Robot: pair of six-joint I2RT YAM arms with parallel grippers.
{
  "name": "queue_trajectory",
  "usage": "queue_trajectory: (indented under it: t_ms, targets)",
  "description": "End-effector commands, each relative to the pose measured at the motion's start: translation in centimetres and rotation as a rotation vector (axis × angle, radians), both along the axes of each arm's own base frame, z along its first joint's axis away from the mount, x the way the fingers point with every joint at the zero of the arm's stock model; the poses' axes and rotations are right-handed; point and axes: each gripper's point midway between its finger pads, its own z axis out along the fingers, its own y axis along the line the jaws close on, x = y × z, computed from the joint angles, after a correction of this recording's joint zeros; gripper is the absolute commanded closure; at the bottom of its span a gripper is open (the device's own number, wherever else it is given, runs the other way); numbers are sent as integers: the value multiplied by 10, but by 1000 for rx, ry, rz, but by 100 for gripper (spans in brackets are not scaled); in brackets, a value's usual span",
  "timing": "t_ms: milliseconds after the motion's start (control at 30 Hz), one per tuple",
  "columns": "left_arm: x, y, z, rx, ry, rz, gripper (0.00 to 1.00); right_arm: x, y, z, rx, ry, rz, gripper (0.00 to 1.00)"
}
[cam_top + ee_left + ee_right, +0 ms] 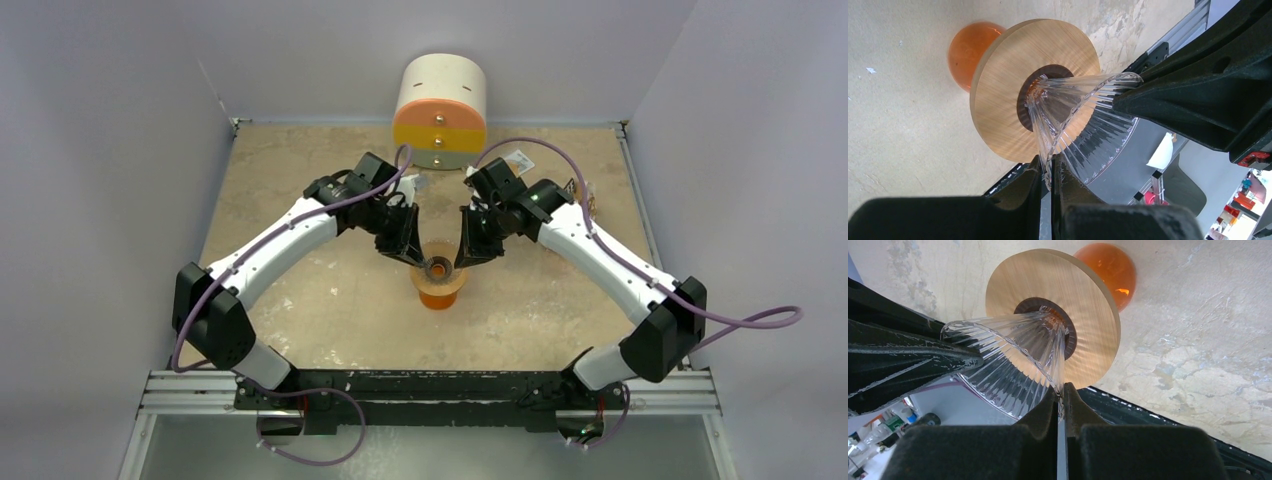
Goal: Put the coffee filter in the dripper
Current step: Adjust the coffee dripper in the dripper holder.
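Here's the picture around me: a fat cylinder (440, 110) lies on its side at the far edge of the desk (300, 290), cream body, orange and yellow face turned my way. It sits well behind the action, the dripper and my grippers between it and me. Dead centre is the dripper (438, 268), a clear ribbed glass cone with a round wooden collar (1003, 100), standing on an orange cup (438, 295). The filter I cannot make out in any view.

The desk is a mottled beige slab, walled by pale panels (100, 150) on three sides, with a metal rail (430, 390) along the near edge where my bases are bolted.

Now my arms: both reach forward and bend inward at the elbows, wrists angled down, meeting over the cup from opposite sides. My left tool (412, 252) is pressed together on the dripper's glass rim, pinching it between the fingers (1068, 187). My right tool (468, 255) does the same on the opposite rim, fingers (1045, 412) pinched tight on the glass wall. From each wrist I see the other tool's black tip touching the far lip of the cone.
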Motion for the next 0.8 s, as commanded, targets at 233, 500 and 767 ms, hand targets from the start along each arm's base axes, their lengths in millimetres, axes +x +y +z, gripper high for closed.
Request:
queue_trajectory:
  t_ms: [233, 500, 767]
  targets:
    - [2, 6, -52, 131, 20, -80, 100, 14, -20, -68, -216, 69, 1, 100]
    - [4, 7, -61, 142, 38, -85, 100, 16, -18, -77, -225, 97, 5, 100]
    - [8, 9, -65, 143, 43, -86, 100, 19, -17, -81, -238, 106, 4, 100]
